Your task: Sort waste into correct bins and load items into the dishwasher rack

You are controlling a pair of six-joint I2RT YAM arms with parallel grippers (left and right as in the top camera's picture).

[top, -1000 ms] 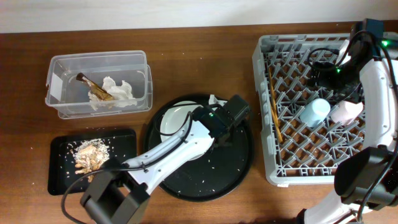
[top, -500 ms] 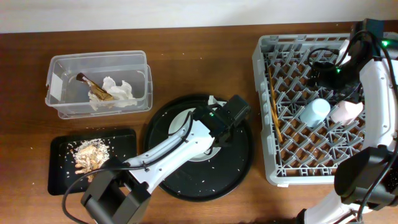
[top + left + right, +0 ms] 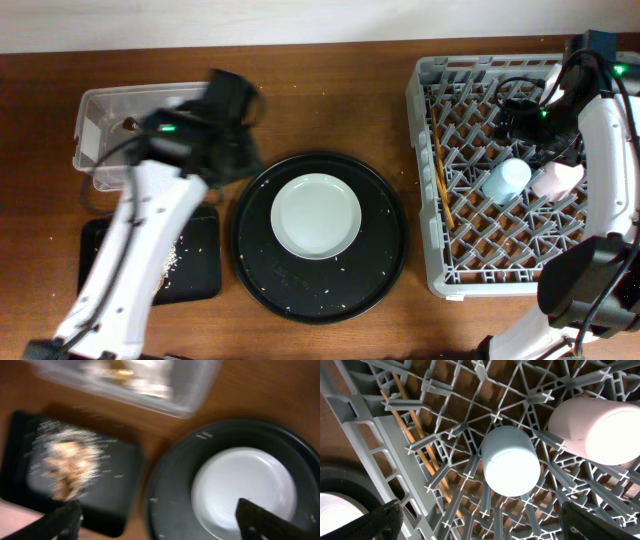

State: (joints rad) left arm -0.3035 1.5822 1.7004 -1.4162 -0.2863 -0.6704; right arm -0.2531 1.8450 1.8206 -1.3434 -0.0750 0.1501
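Note:
A pale grey bowl (image 3: 316, 215) sits upright in the middle of the round black tray (image 3: 320, 290). My left gripper (image 3: 232, 155) is motion-blurred at the clear tub's (image 3: 100, 135) right end. In its wrist view the left gripper (image 3: 160, 527) is open and holds nothing, above the gap between the black rectangular tray (image 3: 110, 495) and the bowl (image 3: 240, 487). Food scraps (image 3: 65, 462) lie on that tray. The right gripper (image 3: 480, 527) hangs open over the dishwasher rack (image 3: 470, 260), above the light blue cup (image 3: 512, 462), the pink cup (image 3: 597, 427) and the chopsticks (image 3: 415, 435).
White tissue and a brown scrap (image 3: 125, 370) show blurred inside the tub. Rice grains (image 3: 175, 255) dot the black rectangular tray (image 3: 195, 275) and the round tray. The left arm (image 3: 130, 260) crosses the rectangular tray. Bare wood lies between round tray and rack.
The left gripper opened and the arm swung from over the round tray leftward to the tub. The bowl, half covered before, now sits fully exposed at the tray's middle. The right arm stayed put.

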